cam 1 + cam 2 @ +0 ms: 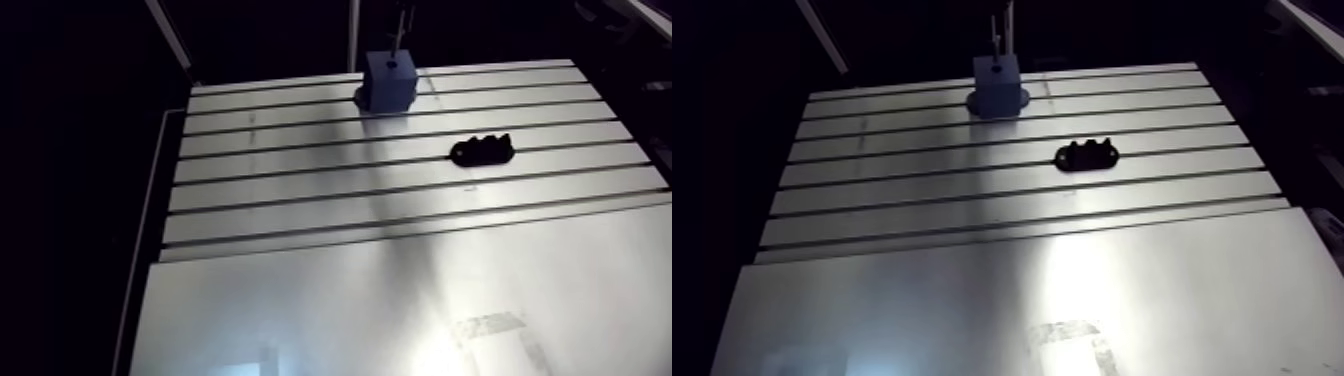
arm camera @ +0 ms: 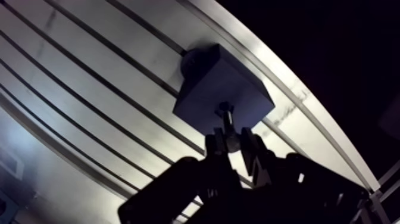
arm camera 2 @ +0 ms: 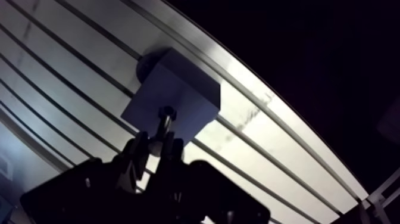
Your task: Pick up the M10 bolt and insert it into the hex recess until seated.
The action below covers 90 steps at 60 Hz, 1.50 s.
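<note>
Gripper (image 2: 233,142) clamped on M10 bolt (image 2: 225,119), shank vertical over blue block (image 2: 238,89) at table (image 1: 300,205) far edge, likely lining up hidden hex recess.

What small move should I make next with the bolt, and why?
Probably ease the gripper a little further along the bolt's axis toward the block without letting go. The bolt is clamped between the fingers with its head meeting the block's face, but the wrist view does not show whether it is fully seated.
</note>
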Each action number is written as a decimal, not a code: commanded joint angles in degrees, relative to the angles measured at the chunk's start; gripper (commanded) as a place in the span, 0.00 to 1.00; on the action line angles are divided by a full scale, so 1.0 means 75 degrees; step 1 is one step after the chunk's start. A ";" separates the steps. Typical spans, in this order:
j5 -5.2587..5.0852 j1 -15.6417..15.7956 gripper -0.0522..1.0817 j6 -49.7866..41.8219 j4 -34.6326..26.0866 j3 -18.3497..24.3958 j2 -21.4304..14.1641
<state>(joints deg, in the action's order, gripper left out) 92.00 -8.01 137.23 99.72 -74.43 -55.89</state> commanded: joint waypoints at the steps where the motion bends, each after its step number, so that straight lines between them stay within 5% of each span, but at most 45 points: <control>1: 0.0008 0.0022 0.75 -0.0020 0.0011 -0.0030 0.0006; 90: 0.0043 0.0048 0.75 -0.0020 0.0022 -0.0053 0.0123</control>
<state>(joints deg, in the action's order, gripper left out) 92.32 -7.61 137.06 99.89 -74.87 -55.01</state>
